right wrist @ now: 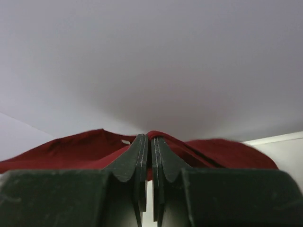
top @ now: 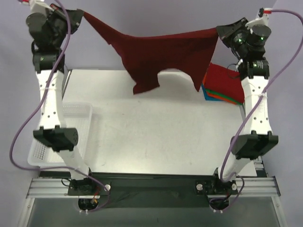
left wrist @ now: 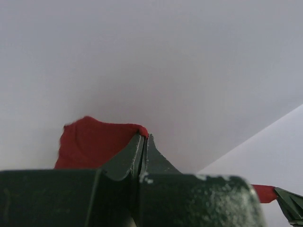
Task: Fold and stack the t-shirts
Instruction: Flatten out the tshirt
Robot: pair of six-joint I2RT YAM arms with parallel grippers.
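Observation:
The dark maroon t-shirt (top: 161,56) hangs spread in the air above the far edge of the table, held at both upper corners. My left gripper (top: 80,18) is shut on its left corner; the cloth (left wrist: 94,142) shows pinched at the fingertips in the left wrist view. My right gripper (top: 218,30) is shut on its right corner; the cloth (right wrist: 213,153) bunches over the closed jaws in the right wrist view. A stack of folded t-shirts (top: 222,84), red on top with orange, green and blue edges, lies at the far right of the table, partly behind the hanging shirt.
A white plastic mesh basket (top: 75,113) sits at the left side of the table, under my left arm. The white table top (top: 156,127) runs to a metal rail at the near edge. A plain pale wall stands behind.

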